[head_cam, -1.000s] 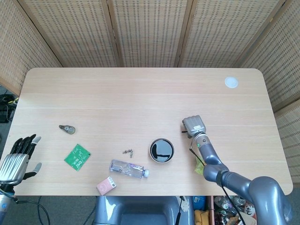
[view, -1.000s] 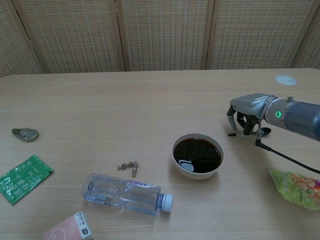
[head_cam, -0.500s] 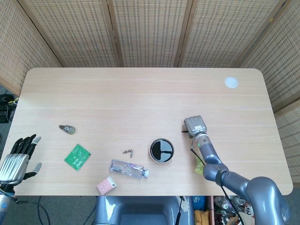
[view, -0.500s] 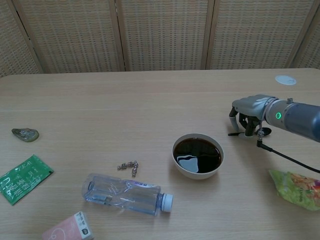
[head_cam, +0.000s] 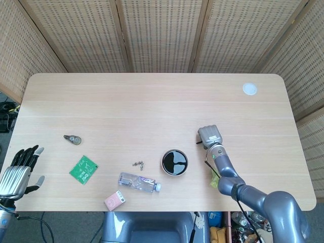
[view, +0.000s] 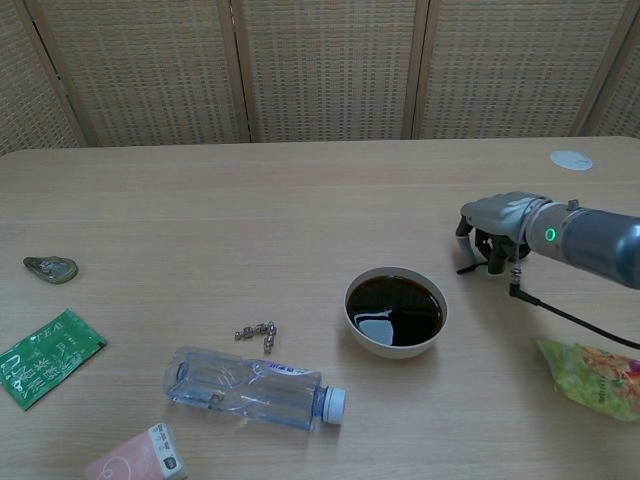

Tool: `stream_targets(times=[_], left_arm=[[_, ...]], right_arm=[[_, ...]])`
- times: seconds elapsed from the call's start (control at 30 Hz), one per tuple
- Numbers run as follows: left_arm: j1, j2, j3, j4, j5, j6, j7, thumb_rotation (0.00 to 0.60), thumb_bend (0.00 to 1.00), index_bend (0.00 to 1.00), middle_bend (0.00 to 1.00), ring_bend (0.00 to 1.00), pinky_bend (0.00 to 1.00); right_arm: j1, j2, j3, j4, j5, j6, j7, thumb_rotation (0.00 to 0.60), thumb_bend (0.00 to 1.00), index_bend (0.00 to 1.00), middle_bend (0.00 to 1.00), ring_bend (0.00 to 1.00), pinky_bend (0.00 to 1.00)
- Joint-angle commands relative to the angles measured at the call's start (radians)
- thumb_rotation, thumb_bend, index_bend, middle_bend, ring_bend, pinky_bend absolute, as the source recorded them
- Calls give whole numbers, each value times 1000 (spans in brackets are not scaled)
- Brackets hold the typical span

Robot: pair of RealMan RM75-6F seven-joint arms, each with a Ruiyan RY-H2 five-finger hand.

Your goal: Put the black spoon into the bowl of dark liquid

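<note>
The white bowl of dark liquid (head_cam: 174,162) (view: 395,311) stands near the table's front edge. Just right of it and a little further back, my right hand (head_cam: 209,136) (view: 497,222) is palm down with its fingers curled around the black spoon (view: 466,267). Only the thin handle end sticks out to the left of the fingers, slightly tilted; the rest is hidden under the hand. In the head view a small dark tip of the spoon (head_cam: 198,143) shows beside the hand. My left hand (head_cam: 18,172) hangs off the table's front left corner, fingers apart, holding nothing.
A clear water bottle (view: 252,386), a pink box (view: 135,460), a green sachet (view: 42,356), small metal pieces (view: 257,331) and a grey-green lump (view: 50,268) lie left of the bowl. A green snack bag (view: 592,376) lies front right, a white disc (view: 571,160) far right.
My right hand has closed tighter over the spoon and edged slightly left. The spoon's bowl end, seen right of the fingers earlier, is now hidden. The left hand has not moved.
</note>
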Motion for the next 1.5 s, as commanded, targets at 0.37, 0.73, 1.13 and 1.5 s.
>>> stream_targets(times=[0.37, 0.73, 1.13, 1.5], left_arm=[[4, -2, 1, 10, -2, 4, -9, 600, 369, 0, 0, 0, 0], [4, -5, 1, 15, 3, 7, -16, 600, 369, 0, 0, 0, 0], [6, -3, 1, 20, 4, 13, -21, 600, 369, 0, 0, 0, 0], [4, 0, 0, 11, 10, 17, -15, 600, 369, 0, 0, 0, 0]], right_arm=[[1, -5, 2, 0, 0, -7, -1, 600, 552, 646, 832, 848, 1000], [-11, 60, 12, -105, -30, 2, 44, 600, 605, 675, 844, 863, 1000], [-39, 191, 64, -303, -33, -2, 174, 600, 633, 692, 851, 873, 1000], [-77, 390, 134, -565, -23, -104, 398, 600, 643, 706, 858, 879, 1000]])
